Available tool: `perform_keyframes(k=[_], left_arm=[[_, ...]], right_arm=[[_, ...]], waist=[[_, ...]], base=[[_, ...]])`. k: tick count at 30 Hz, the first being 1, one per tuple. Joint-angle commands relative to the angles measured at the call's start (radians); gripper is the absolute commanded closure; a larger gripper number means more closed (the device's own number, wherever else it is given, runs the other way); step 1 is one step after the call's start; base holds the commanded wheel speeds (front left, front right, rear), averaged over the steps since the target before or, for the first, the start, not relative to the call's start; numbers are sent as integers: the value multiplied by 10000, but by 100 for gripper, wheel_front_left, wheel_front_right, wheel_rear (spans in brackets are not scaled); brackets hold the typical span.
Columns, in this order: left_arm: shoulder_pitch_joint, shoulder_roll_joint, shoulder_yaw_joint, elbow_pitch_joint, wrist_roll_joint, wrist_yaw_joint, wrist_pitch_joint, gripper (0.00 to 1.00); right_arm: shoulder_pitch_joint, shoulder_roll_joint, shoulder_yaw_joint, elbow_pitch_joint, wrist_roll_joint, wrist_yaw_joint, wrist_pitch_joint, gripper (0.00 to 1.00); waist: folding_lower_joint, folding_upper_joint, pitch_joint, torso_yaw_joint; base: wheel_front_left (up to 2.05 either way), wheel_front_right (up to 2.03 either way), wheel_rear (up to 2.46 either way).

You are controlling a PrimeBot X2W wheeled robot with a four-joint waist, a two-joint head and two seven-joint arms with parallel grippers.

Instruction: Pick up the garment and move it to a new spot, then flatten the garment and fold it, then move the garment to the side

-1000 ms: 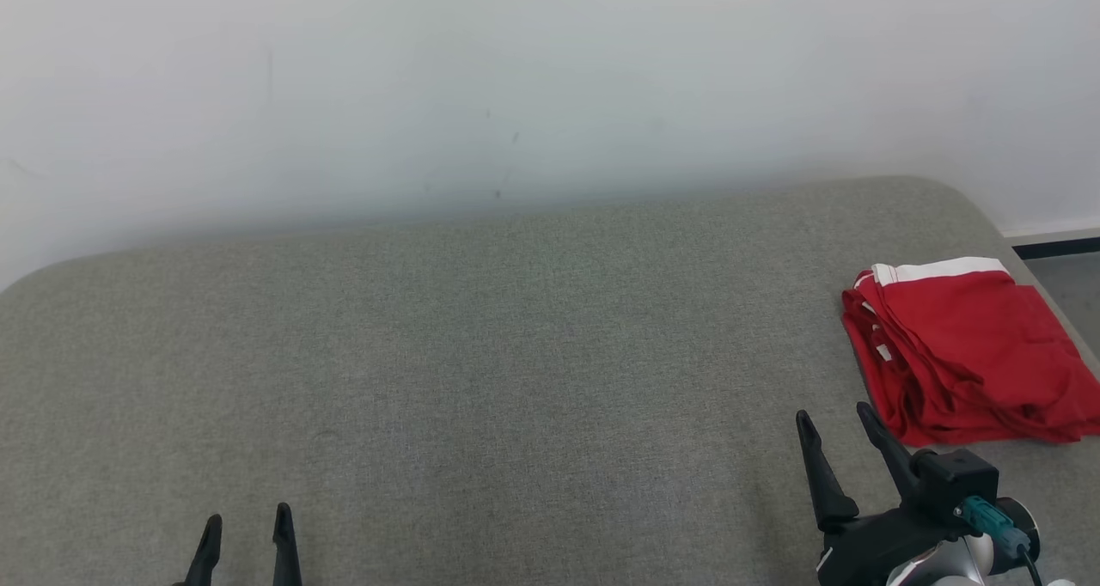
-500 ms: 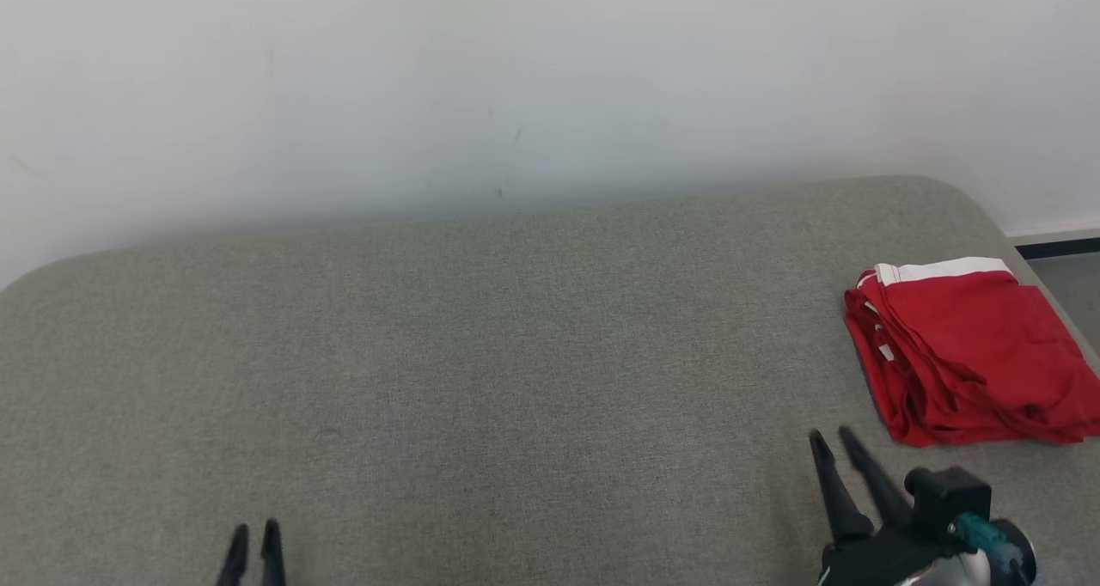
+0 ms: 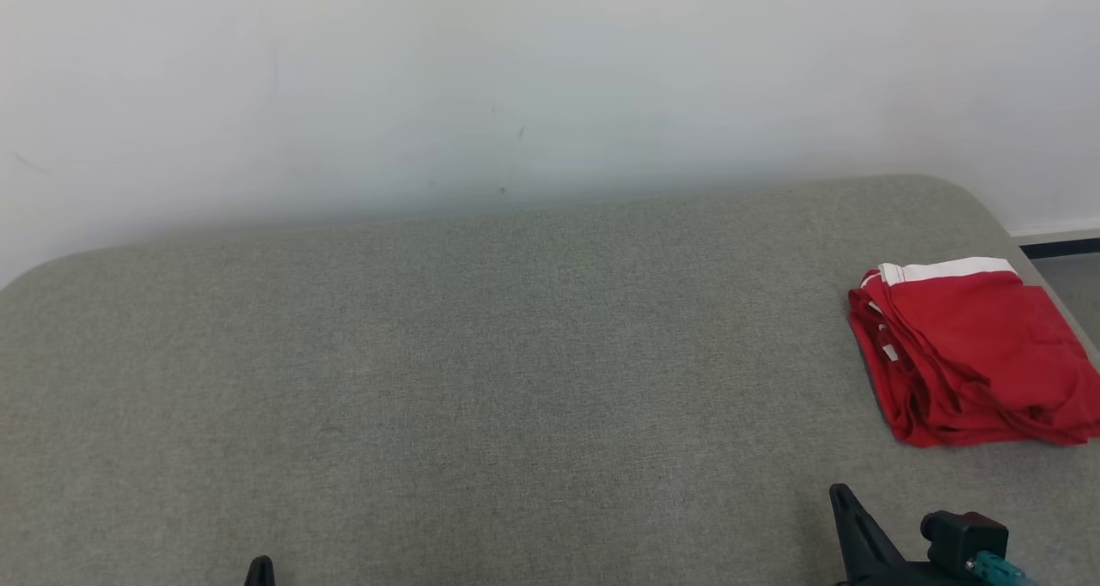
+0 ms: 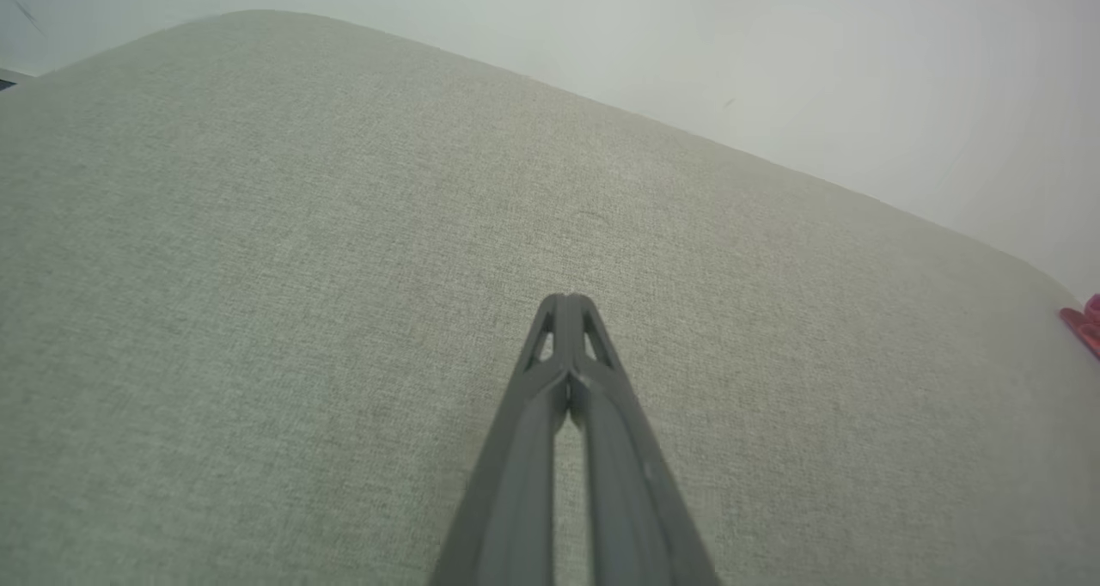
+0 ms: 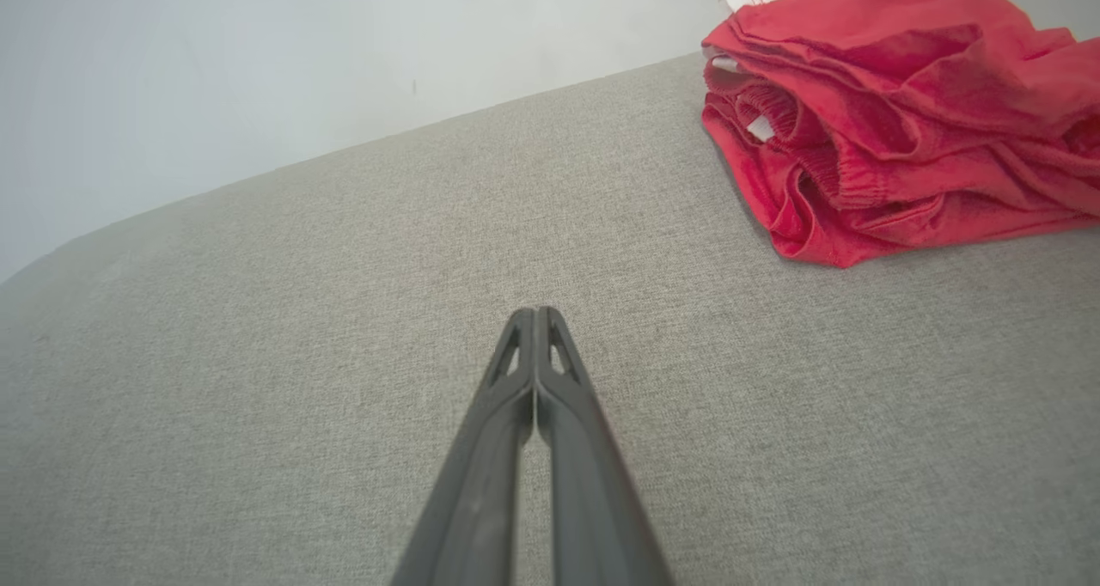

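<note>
bright, soft and even throughout, lit diffusely from overhead. pale and slightly washed out on the wall (image 3: pixel 550 70), dimming to a faint grey band just above the far edge of the grey cushion (image 3: pixel 481 354). thin dark shadow along the left side of the red garment (image 3: pixel 971 354), deeper inside its folds. crisp weave mid-frame in both wrist views, softened toward the bottom edge along with the blurred bases of the left gripper (image 4: pixel 567 298) and right gripper (image 5: pixel 534 311). wide-angle bowing along the cushion's rim.
</note>
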Motion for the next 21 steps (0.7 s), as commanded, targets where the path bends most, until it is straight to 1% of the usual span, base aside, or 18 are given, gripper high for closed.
perform_keyframes(k=[1,6,7,21], left_arm=[[-305,38,54,-177,-525,-58,90,100],[-423,47,78,-217,-1416,-122,306,100],[-423,47,78,-217,-1416,-122,306,100],[-740,71,161,-288,-3637,-283,877,100]], right_arm=[[-236,12,-135,-266,476,0,95,100],[-240,81,-294,-438,1324,0,284,100],[-240,81,-294,-438,1324,0,284,100],[-262,255,-700,-861,3459,1,764,100]], waist=[[-1,-1,7,9],[-1,-1,28,36],[-1,-1,28,36],[-1,-1,87,111]], base=[[0,0,0],[0,0,0],[0,0,0],[0,0,0]])
